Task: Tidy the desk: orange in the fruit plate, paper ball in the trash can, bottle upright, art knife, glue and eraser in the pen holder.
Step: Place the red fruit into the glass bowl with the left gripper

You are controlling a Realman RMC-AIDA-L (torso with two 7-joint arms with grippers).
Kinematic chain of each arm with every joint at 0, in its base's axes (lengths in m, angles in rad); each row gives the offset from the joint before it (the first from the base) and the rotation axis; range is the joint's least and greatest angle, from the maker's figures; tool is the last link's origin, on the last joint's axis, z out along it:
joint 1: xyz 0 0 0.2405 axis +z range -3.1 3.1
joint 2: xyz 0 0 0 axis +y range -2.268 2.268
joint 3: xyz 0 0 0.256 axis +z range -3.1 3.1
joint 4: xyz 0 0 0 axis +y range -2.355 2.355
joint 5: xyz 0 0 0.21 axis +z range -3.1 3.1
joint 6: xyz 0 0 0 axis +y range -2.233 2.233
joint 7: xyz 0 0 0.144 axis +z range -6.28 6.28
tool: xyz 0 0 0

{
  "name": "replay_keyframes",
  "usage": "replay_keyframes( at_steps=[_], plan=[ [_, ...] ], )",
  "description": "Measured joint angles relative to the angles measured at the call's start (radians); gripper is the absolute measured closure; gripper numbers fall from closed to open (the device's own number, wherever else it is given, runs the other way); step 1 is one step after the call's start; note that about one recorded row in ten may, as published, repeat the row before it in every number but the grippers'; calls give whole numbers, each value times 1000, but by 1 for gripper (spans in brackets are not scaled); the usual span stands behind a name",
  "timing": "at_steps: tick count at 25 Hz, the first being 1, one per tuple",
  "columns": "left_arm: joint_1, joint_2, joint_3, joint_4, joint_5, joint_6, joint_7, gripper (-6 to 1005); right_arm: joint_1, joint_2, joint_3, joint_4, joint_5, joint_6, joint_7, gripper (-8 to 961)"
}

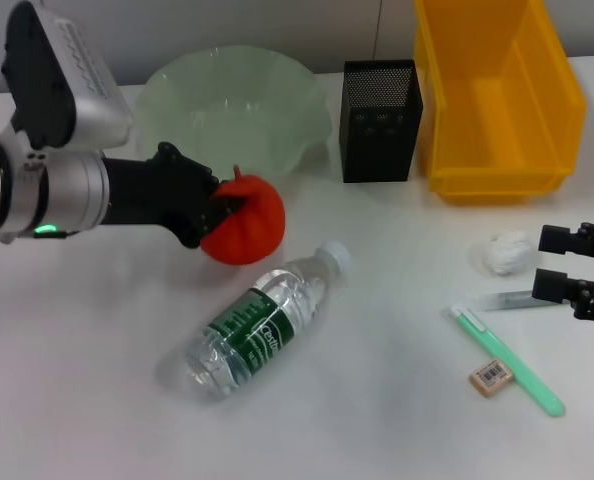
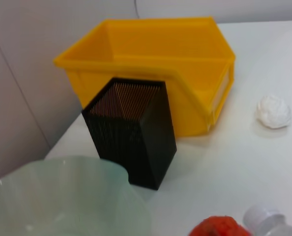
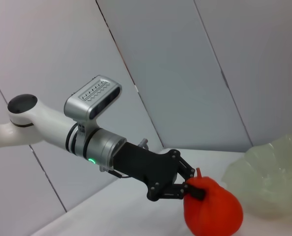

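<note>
Left end effector [image 1: 220, 205] at centre-left of frame, clamped on orange [image 1: 245, 225], just below fruit plate [image 1: 232, 100]. Bottle [image 1: 262, 322] lies on table [image 1: 377, 420] lower centre. Right end effector [image 1: 557, 262] at right edge, fingers apart, beside paper ball [image 1: 507, 252].

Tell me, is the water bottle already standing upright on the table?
No. In the head view the bottle lies on its side on the table, its white cap pointing toward the pen holder.

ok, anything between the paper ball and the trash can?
Nothing. In the head view, only bare table separates the paper ball from the trash can. The left wrist view shows the same empty gap.
</note>
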Motion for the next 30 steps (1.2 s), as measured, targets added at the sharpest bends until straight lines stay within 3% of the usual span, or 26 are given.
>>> replay_keyframes(
  at_steps=[7, 14, 19, 22, 23, 30],
  plan=[
    [2, -1, -7, -68, 10, 8, -16, 913, 2, -5, 5, 13, 0, -4, -6, 183],
    [-7, -6, 11, -70, 0, 222, -12, 940, 1, -5, 7, 25, 0, -7, -15, 183],
    [-48, -10, 87, 3, -2, 423, -14, 939, 6, -10, 19, 57, 0, -22, -32, 184],
    [-70, -11, 106, 41, -5, 478, -14, 940, 2, -10, 19, 60, 0, -25, -38, 184],
    [-102, -12, 135, 107, -9, 552, -12, 941, -1, -10, 19, 65, 0, -25, -42, 184],
    [-152, -12, 192, 211, -12, 677, -11, 940, 0, -22, 19, 113, -1, -25, -65, 184]
  ],
)
